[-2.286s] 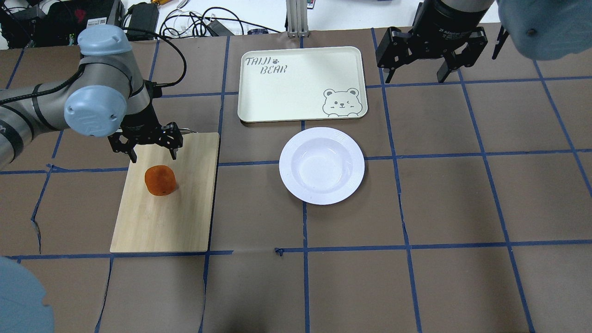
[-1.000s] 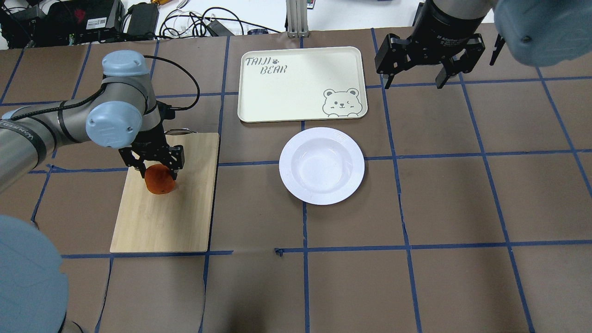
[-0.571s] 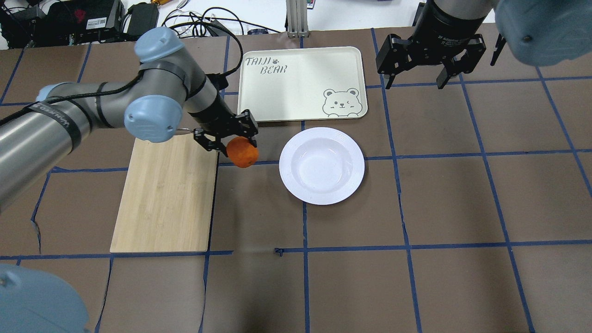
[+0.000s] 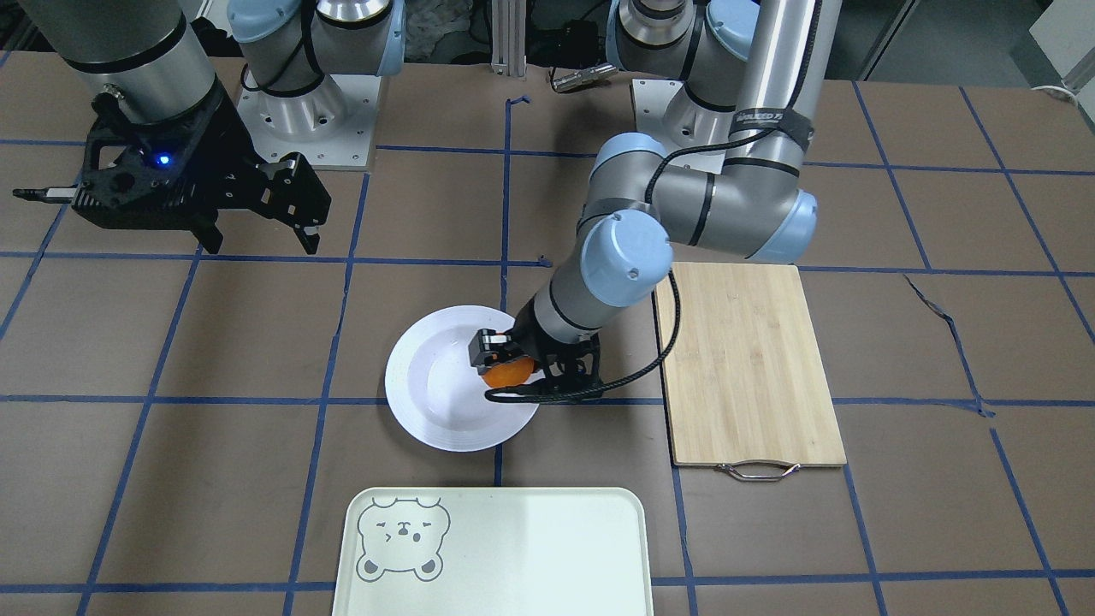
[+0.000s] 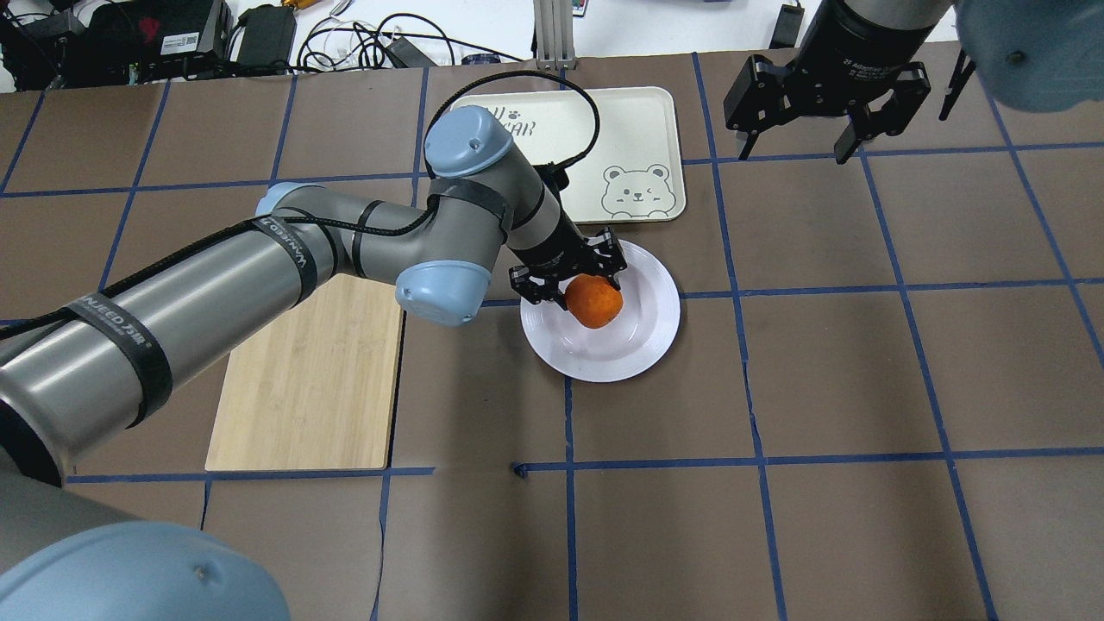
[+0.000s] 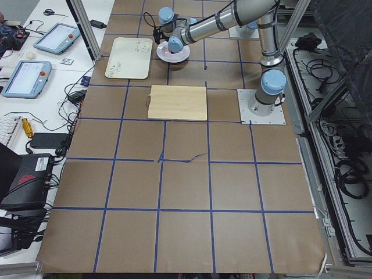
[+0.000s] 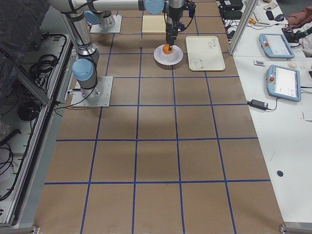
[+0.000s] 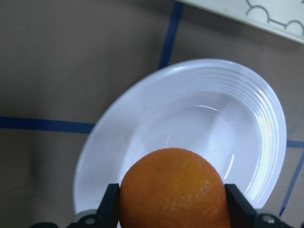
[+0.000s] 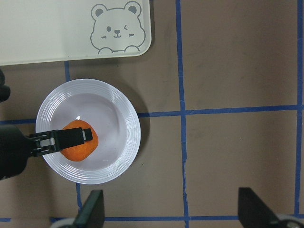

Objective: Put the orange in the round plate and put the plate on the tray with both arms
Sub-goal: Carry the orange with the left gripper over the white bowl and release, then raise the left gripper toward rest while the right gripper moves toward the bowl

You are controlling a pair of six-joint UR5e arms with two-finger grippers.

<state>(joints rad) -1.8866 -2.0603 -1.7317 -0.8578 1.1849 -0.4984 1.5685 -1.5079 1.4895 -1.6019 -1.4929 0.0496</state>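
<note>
Orange, small, round, dimpled (image 4: 506, 374), sat pinched in your black two-finger left gripper (image 4: 513, 375) over the glossy white round plate (image 4: 411, 402), toward its left-arm side. Overhead, your right gripper (image 5: 793, 151) hung spread, well apart, beside the pale rectangular tray (image 5: 630, 129). Left wrist: the plate's hollow lay just ahead.

robot lab, taped grid table (image 5: 862, 388), teach pendants (image 7: 284, 83)

Silver-grey arms (image 5: 216, 285), light-blue joint caps (image 5: 470, 142), black cable (image 5: 596, 121)

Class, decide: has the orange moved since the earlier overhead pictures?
Yes. The orange left the cutting board and moved rightward, now over the round plate, in the left gripper.
</note>
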